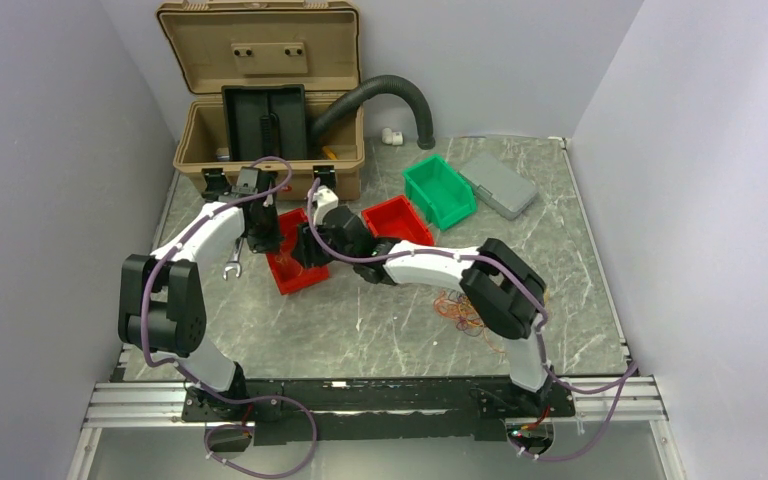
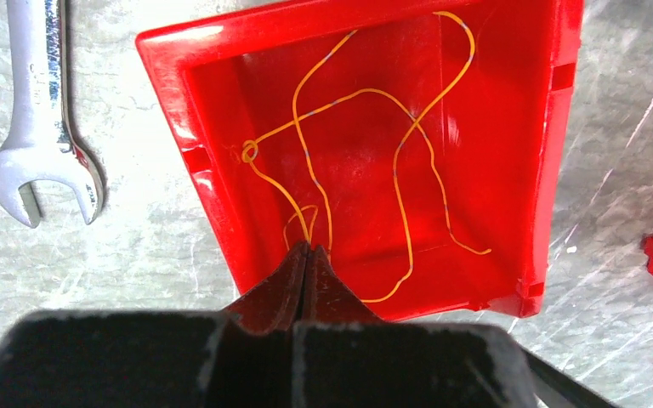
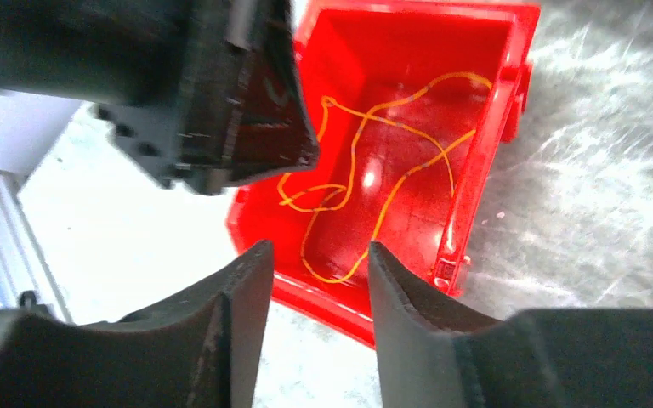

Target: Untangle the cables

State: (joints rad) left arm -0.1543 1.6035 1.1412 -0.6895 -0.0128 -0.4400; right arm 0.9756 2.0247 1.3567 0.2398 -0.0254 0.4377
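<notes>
**Over the red bin (image 2: 519, 170): one yellow wire (image 2: 400, 170) set apart, the tangle (image 1: 460, 308) not yet worked**

Left of the tabletop's middle, both our arms are meeting above the bin. Inside it the yellow wire is lying in loose curves across the floor, with a small knot or loop near one wall. We cannot tell whether it is one strand or two.

Our left claw (image 2: 306, 251) is hanging over the bin with its fingers pressed together. Strands are running right up to its tips, but we cannot tell whether they are pinched or merely passing beneath. Our right claw (image 3: 319, 251) is hovering above the bin, fingers apart and nothing between them.

Toward the tabletop's near edge, right of the middle, the other cables (image 1: 455, 305) are sitting in that small, mostly orange tangle, partly hidden by the right arm's elbow.

We are judging the job as barely begun. One yellow length is lying apart in the bin, its little knot may be needing loosening, and the tangle is calling for strand-by-strand work. A wrench (image 2: 38, 93) is lying beside the bin.
</notes>
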